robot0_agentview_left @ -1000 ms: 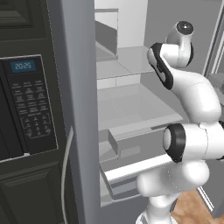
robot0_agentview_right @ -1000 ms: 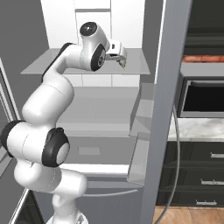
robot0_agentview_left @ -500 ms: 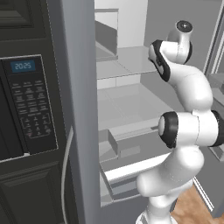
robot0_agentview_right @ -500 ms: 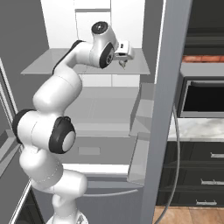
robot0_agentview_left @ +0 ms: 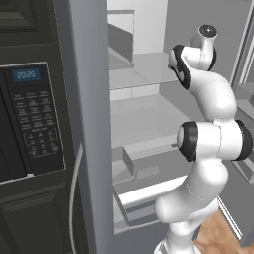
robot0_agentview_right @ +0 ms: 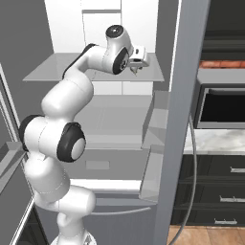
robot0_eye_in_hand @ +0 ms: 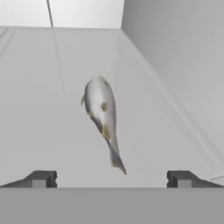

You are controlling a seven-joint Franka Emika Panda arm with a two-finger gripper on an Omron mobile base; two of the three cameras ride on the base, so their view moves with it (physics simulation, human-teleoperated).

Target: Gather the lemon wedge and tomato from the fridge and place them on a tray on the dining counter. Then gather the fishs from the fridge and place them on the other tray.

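Lining up on a fish (robot0_eye_in_hand: 103, 114) lying flat on the upper shelf (robot0_agentview_right: 57, 67) of the fridge (robot0_agentview_left: 89, 124), near the right wall. My gripper (robot0_eye_in_hand: 111, 178) is spread wide and empty, fingertips (robot0_eye_in_hand: 40, 178) either side of the tail end, not touching. The body runs away from me, head far, tail near. Judgement: push forward so the pads straddle the thick middle, not the thin tail, then drop to the shelf and close across the width. The side wall sits close on the right, so that finger has little room. The open fridge door stands beside my arm. The microwave (robot0_agentview_right: 222, 103) is well clear.
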